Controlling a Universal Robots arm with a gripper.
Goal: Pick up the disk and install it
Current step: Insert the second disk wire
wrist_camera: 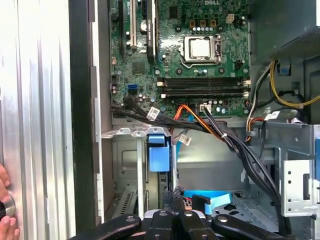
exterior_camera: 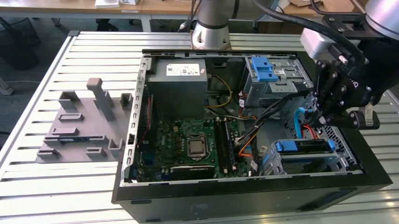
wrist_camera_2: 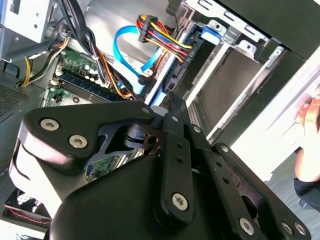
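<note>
Jaws (exterior_camera: 325,122) are pressed together, fingertip against fingertip, with nothing visible between them; both wrist views show the black fingers meeting at one point (wrist_camera_2: 167,97) (wrist_camera: 174,197). In the exterior view the jaws hang inside the open computer case (exterior_camera: 249,196), at about 3 o'clock of its interior, pointing down.

The disk (exterior_camera: 305,148) sits just below the jaws in the exterior view, at about 4 o'clock of the case interior. It lies in the lower drive bay with its blue carrier bracket uppermost. The first wrist view shows that blue bracket (wrist_camera: 156,155) standing in the bay just beyond the fingertips. Whether the fingertips touch the bracket cannot be told.

A flat blue data cable (wrist_camera_2: 127,50) (wrist_camera: 212,200) runs near the fingertips, beside a bundle of yellow, red and black wires (wrist_camera_2: 160,37).

Further out in the exterior view:
- The motherboard (exterior_camera: 187,144) occupies the case floor at 7 o'clock, with the processor socket (exterior_camera: 196,145) (wrist_camera: 200,48) near its middle and the memory slots (wrist_camera: 202,86) next to it.
- The grey power supply (exterior_camera: 181,79) sits at 11 o'clock.
- An upper drive cage with a blue latch (exterior_camera: 265,70) sits at 1 o'clock.

The case rests on a slatted metal counter (exterior_camera: 37,186). A grey fixture plate (exterior_camera: 81,126) with upright blocks lies on the counter at 9 o'clock of the case, well apart from the jaws.

A person's hand (wrist_camera_2: 310,140) (wrist_camera: 5,210) rests outside the case wall.
</note>
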